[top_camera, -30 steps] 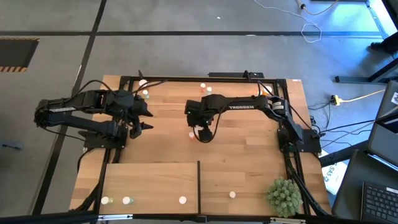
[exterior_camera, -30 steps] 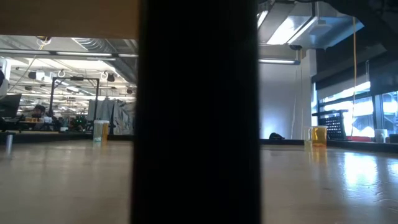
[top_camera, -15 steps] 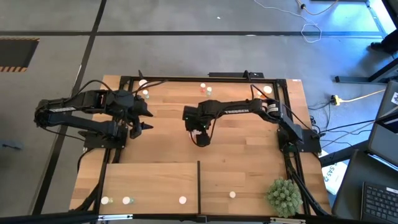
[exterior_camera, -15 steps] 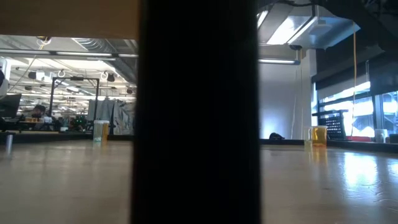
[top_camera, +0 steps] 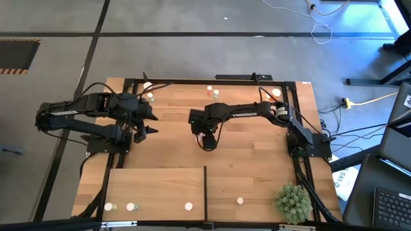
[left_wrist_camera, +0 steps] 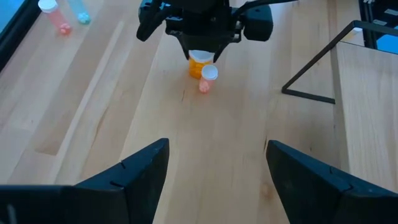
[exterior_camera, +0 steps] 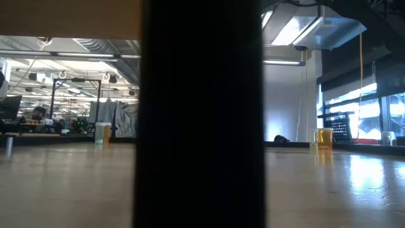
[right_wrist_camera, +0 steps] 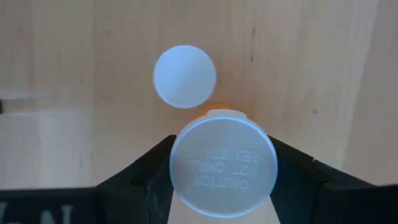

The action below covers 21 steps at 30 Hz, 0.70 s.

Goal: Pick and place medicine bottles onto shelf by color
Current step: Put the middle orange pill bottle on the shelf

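Observation:
A wide orange medicine bottle [left_wrist_camera: 198, 63] with a large white cap [right_wrist_camera: 224, 167] stands upright mid-table. My right gripper [top_camera: 207, 140] is shut on it from above. Just beside it is a small white-capped bottle [right_wrist_camera: 185, 76]. More bottles stand at the table's far edge [top_camera: 212, 90], and several stand on the pale shelf [top_camera: 160, 186] near its front edge. The shelf's dark divider [top_camera: 205, 189] fills the middle of the low view. My left gripper [top_camera: 153, 122] hovers open at the table's left, touching nothing. My right gripper pinches the wide bottle's white cap [right_wrist_camera: 180, 168] between its two fingers, one on each side of the rim. The fingers [right_wrist_camera: 155, 171] come from above, pointing down. The bottle stands upright with its orange body [left_wrist_camera: 196, 67] on the tabletop.
A spiky green plant ball [top_camera: 293, 202] sits at the table's near right corner. Two bottles [left_wrist_camera: 62, 14] stand near the far left. A greenish bottle [exterior_camera: 101, 133] and an orange one [exterior_camera: 324, 137] stand near the table's far edge, either side of the divider in the low view. Bare wood lies between the arms.
My right gripper has sunk a little toward the table over the wide orange bottle, then held still. My left arm has kept still.

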Each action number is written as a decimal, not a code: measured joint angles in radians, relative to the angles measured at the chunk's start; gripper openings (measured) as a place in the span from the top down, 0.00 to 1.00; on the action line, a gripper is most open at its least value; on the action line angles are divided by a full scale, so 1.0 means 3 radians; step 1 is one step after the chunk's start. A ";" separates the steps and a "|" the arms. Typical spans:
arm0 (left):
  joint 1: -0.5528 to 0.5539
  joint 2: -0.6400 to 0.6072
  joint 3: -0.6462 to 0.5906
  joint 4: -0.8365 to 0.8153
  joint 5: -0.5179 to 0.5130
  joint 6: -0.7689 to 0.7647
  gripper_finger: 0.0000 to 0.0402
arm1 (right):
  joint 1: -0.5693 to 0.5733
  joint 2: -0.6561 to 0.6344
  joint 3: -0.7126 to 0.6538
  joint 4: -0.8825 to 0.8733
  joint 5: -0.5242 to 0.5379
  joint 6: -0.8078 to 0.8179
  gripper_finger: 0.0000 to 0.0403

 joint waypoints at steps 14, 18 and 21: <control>-0.0001 0.0001 0.0001 0.0000 0.0000 0.0000 0.34 | -0.0001 0.0000 0.0146 -0.0254 0.0232 -0.0008 0.49; -0.0001 0.0000 0.0001 0.0000 0.0000 0.0001 0.34 | -0.0001 0.0000 0.0439 -0.0555 0.0215 0.0000 0.48; -0.0001 0.0000 0.0001 0.0000 0.0000 0.0000 0.34 | -0.0001 -0.0004 0.0705 -0.0736 0.0215 0.0001 0.46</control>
